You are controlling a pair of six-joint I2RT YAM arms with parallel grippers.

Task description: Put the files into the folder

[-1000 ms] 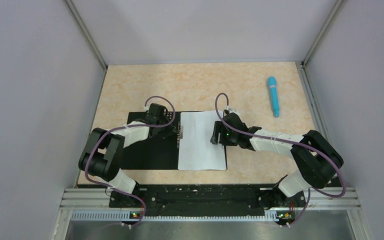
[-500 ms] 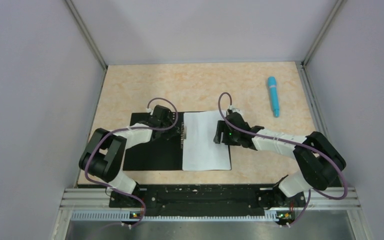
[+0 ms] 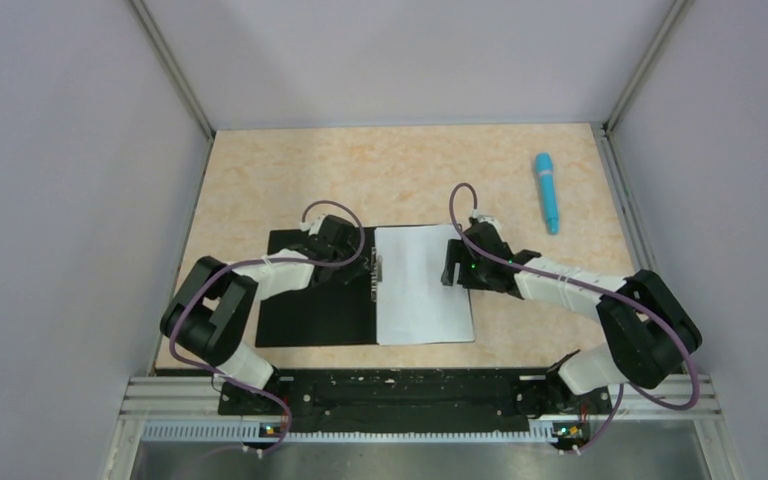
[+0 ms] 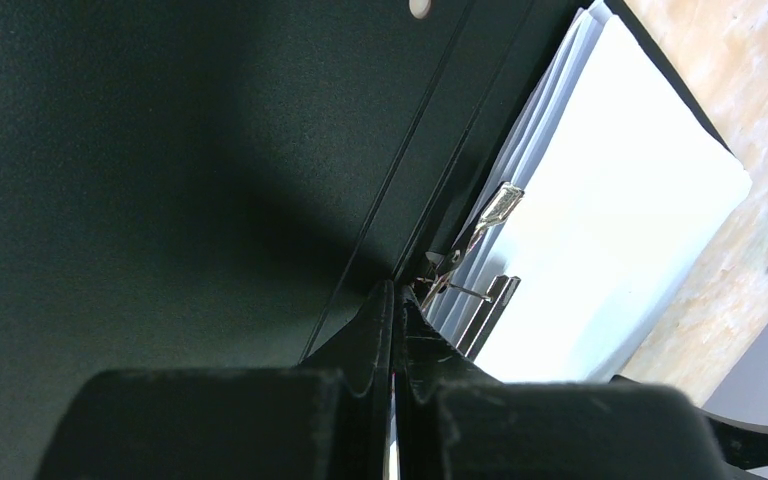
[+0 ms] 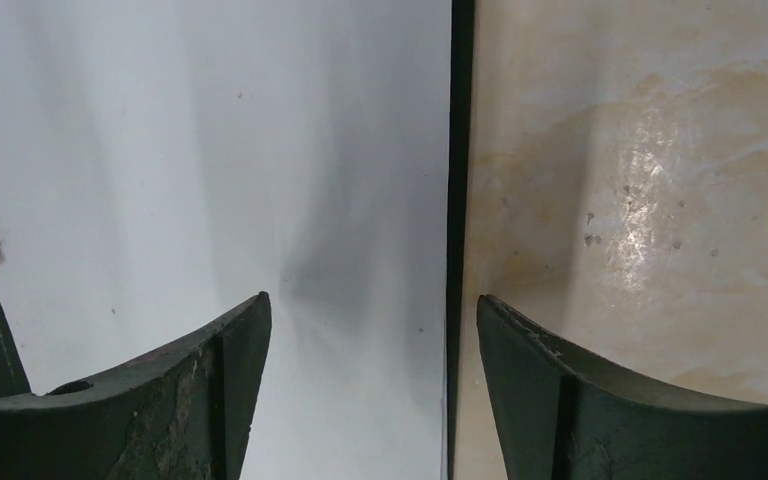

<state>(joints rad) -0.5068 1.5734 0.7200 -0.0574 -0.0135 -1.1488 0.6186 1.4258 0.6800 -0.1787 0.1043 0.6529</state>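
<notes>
Open on the mottled beige table point(image 3: 390, 170), the matte black folder point(image 3: 310, 310) carries the smooth white files point(image 3: 422, 290) on its right half, the left gripper point(image 4: 392, 330) pressed together at the spine, the right gripper point(image 5: 372, 305) spread above the files' right edge.

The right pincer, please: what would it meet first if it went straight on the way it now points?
Probably the right edge of the white paper sheets in the open black folder: the open right pincer straddles it, height unclear.
</notes>
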